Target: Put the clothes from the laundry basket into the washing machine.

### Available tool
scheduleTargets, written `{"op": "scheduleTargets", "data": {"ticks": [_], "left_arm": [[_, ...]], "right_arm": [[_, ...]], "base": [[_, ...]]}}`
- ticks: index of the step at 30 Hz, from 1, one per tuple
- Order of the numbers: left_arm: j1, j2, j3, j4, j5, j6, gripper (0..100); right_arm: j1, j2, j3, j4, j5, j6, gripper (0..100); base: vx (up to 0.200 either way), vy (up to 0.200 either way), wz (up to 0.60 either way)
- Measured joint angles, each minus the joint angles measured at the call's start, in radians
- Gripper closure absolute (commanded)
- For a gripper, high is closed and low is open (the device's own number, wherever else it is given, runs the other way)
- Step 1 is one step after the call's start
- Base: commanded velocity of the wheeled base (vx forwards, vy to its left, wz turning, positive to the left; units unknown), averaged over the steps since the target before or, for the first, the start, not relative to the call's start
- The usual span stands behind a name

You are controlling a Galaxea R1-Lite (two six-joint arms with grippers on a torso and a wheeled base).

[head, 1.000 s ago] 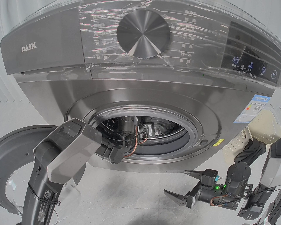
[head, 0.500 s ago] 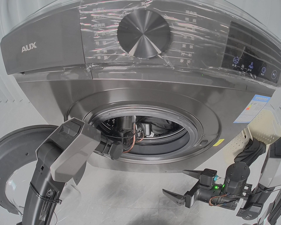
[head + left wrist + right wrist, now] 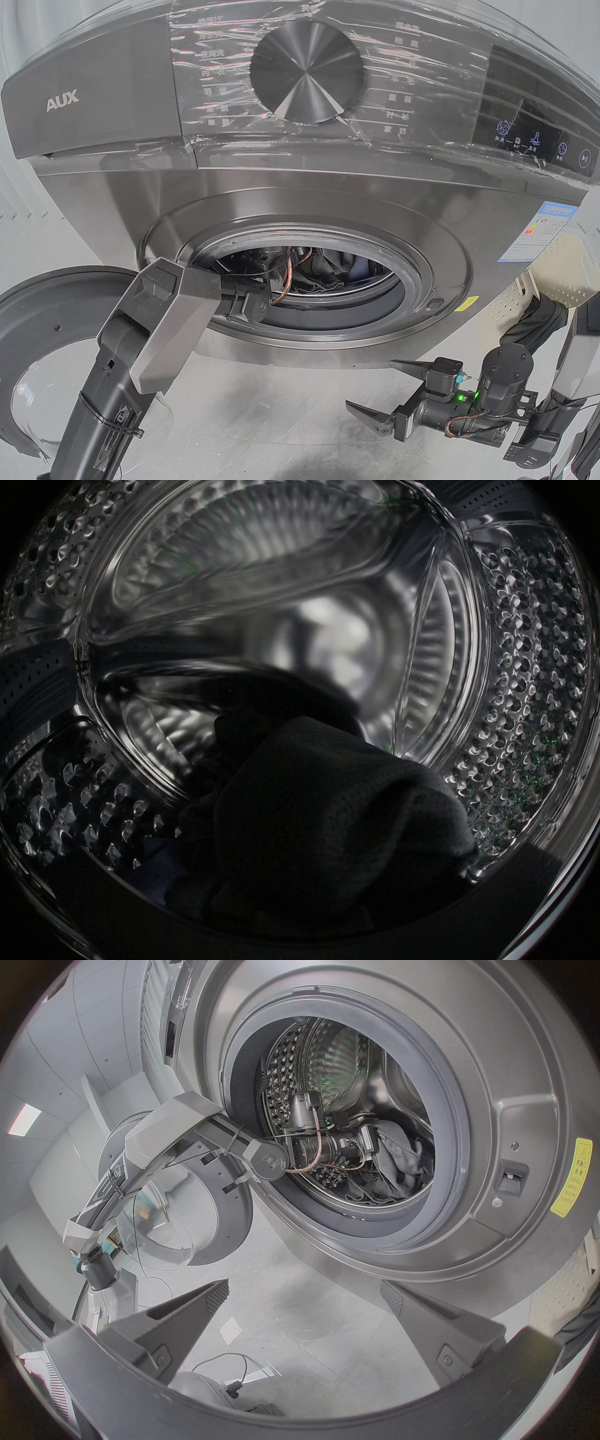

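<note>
Your left gripper (image 3: pixel 370 1140) sits inside the silver front-loading washing machine (image 3: pixel 312 187), beside the heap of dark grey mesh clothes (image 3: pixel 325 817) on the drum's bottom by its front rim; its grip you cannot tell. Your right gripper (image 3: pixel 370 384) hangs spread apart below the door opening. A black garment (image 3: pixel 534 322) drapes over the rim of the cream perforated laundry basket (image 3: pixel 565 269).

Our left arm (image 3: pixel 169 325) wears an angular silver-grey shell over dark grey joints, with a black zip tie (image 3: pixel 109 424) and a braided copper cable (image 3: pixel 288 278). Our right gripper (image 3: pixel 372 385) has pointed black fingers (image 3: pixel 369 417), and a green light (image 3: pixel 464 398) glows behind them.
</note>
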Motion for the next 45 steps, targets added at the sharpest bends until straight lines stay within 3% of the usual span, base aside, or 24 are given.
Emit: {"op": "scheduleTargets", "data": {"ticks": [2,3,10,22,30,39,45], "left_arm": [[-0.003,0.006,-0.003,-0.003,0.001,0.000,100],[-0.004,0.009,-0.005,-0.004,0.001,0.000,0],[-0.029,-0.015,0.055,0.003,0.001,0.007,0],[-0.077,-0.226,0.516,0.049,-0.009,0.084,0],[-0.106,-0.406,0.738,0.053,-0.027,0.101,0],[-0.132,-0.501,0.880,0.011,-0.050,0.111,0],[-0.138,-0.476,0.844,-0.083,-0.064,0.109,0]], "right_arm": [[0.000,0.000,-0.002,0.000,0.000,0.000,0],[0.000,0.000,-0.002,0.000,0.000,0.000,0],[-0.004,0.000,-0.003,0.000,0.001,0.000,0],[-0.007,-0.002,-0.001,0.000,-0.003,0.000,0],[-0.002,-0.006,-0.003,0.000,-0.006,-0.001,0],[-0.002,-0.010,-0.007,0.000,-0.006,0.000,0],[-0.003,-0.010,-0.010,0.000,-0.006,0.000,0]], "base": [[0.000,0.000,0.00],[0.000,0.000,0.00],[0.000,0.000,0.00],[0.000,0.000,0.00],[0.000,0.000,0.00],[0.000,0.000,0.00],[0.000,0.000,0.00]]}}
